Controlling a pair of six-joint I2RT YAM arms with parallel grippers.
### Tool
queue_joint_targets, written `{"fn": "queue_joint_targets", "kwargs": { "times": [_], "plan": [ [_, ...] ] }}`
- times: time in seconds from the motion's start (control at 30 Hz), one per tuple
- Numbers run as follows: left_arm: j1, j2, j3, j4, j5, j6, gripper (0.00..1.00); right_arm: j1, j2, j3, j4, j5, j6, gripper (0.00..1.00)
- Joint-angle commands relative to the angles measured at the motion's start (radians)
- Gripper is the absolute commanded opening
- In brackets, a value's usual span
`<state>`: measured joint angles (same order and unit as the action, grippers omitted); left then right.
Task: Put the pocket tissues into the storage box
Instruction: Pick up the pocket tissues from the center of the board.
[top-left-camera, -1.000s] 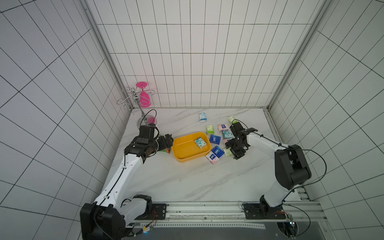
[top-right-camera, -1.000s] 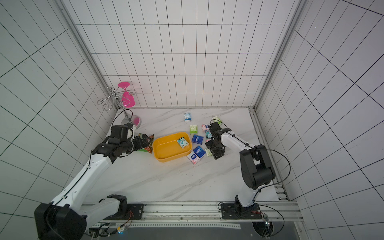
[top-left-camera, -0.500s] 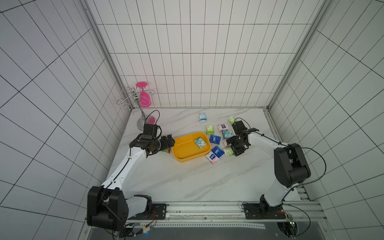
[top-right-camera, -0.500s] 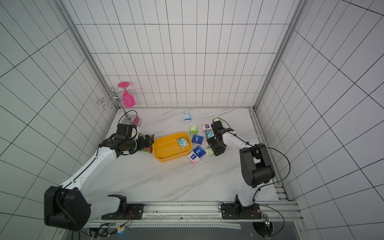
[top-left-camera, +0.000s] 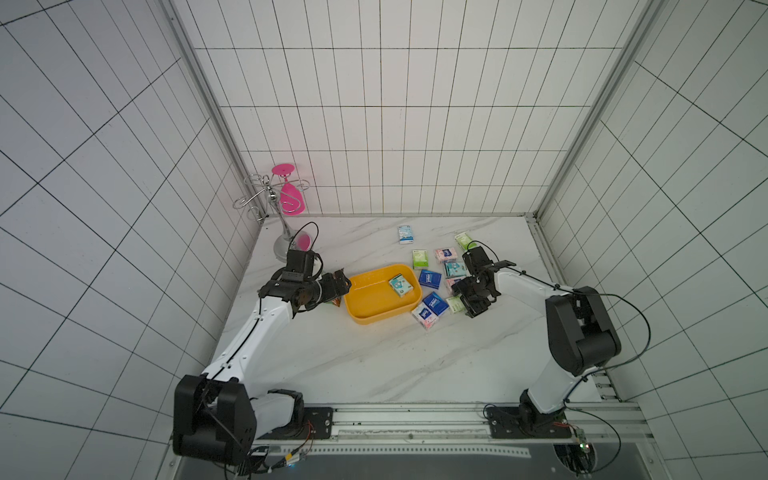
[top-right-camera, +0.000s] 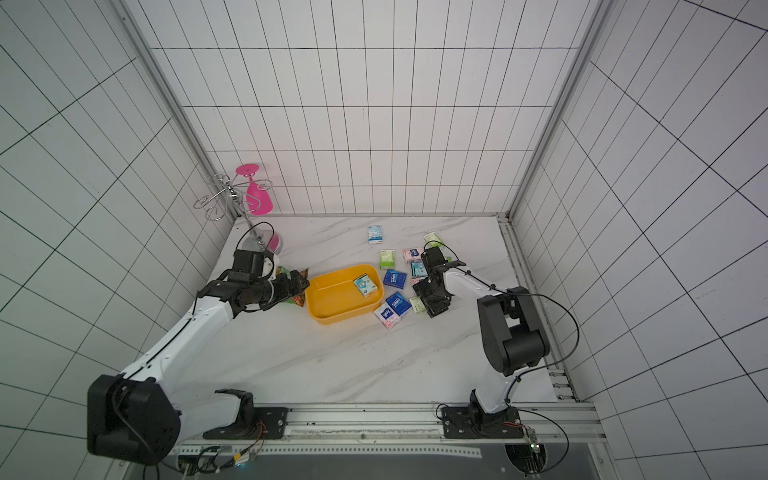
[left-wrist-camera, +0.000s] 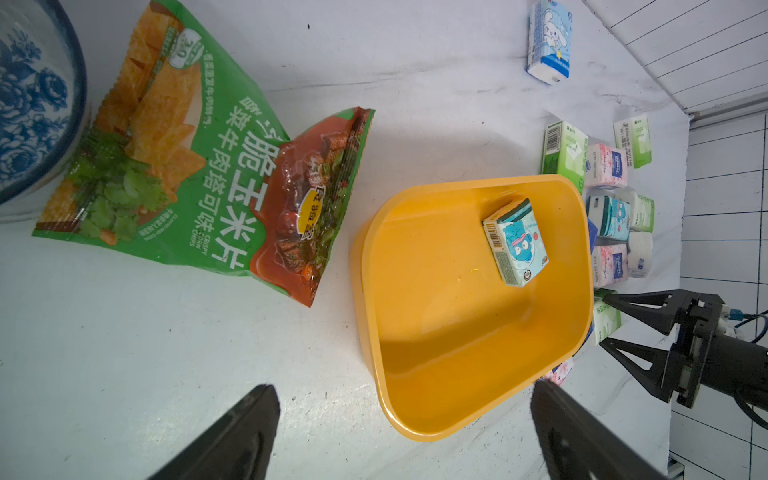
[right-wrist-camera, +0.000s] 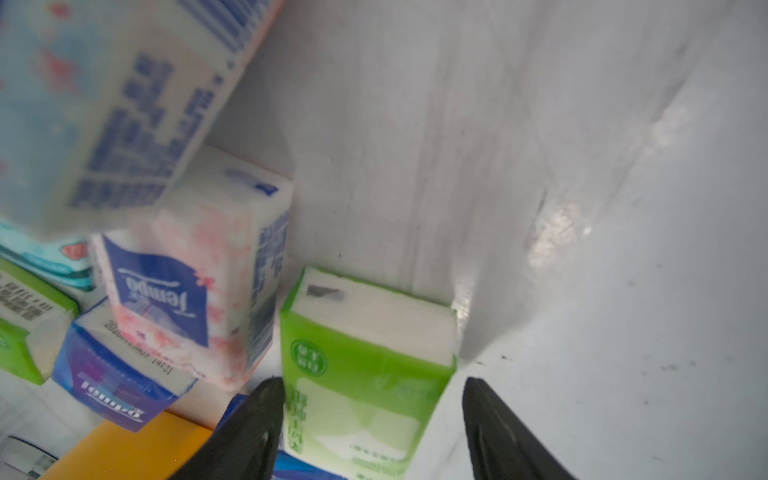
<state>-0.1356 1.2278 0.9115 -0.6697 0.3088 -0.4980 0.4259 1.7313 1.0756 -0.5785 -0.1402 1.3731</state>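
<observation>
- Starting at the left of a top view, the left pincer hangs with its jaws wide apart and empty. It is just off the left end of the yellow box, above the snack bag. I would hold it there, clear of the box's mouth, so the two arms do not meet.
- Neither the snack bag nor the blue-patterned dish is a tissue; leave both alone.
- At the centre, the yellow box sits on the table with one teal packet lying toward its upper right corner. Most of its floor is bare, so a drop near the middle has room.
- Right of the box, the other tissue packets lie loose on the table in a tight cluster, with a dark blue packet just beside the box's wall.
- Further right, the right pincer straddles a green packet with its jaws apart, one on each side. One finger looks to be against the wrapper and the other shows a sliver of gap, so I judge there is no grip yet.
- The step in hand is to close on the green packet.
  - Squeeze gently across its narrow sides, since the packet looks soft.
  - Keep the near finger off the pink packet just beside it.
  - Lift straight up before swinging left, so the box's rim is cleared and no neighbours are dragged.
</observation>
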Motion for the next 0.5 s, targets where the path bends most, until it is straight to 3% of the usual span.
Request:
{"fn": "queue_joint_targets", "kwargs": {
  "times": [0.0, 0.13, 0.33, 0.47],
  "plan": [
    [0.005, -0.022, -0.015, 0.013, 0.009, 0.001, 0.98, 0.005, 0.043, -0.015, -0.009, 0.021, 0.006, 0.72],
    [0.004, -0.027, -0.021, 0.012, 0.008, 0.001, 0.98, 0.005, 0.061, -0.006, -0.009, 0.025, -0.003, 0.70],
    [0.004, -0.032, -0.023, 0.012, 0.004, 0.001, 0.98, 0.007, 0.035, -0.003, -0.027, 0.045, -0.041, 0.53],
    [0.005, -0.033, -0.026, 0.012, 0.004, 0.003, 0.98, 0.009, -0.011, -0.009, -0.049, 0.064, -0.091, 0.52]
  ]
}}
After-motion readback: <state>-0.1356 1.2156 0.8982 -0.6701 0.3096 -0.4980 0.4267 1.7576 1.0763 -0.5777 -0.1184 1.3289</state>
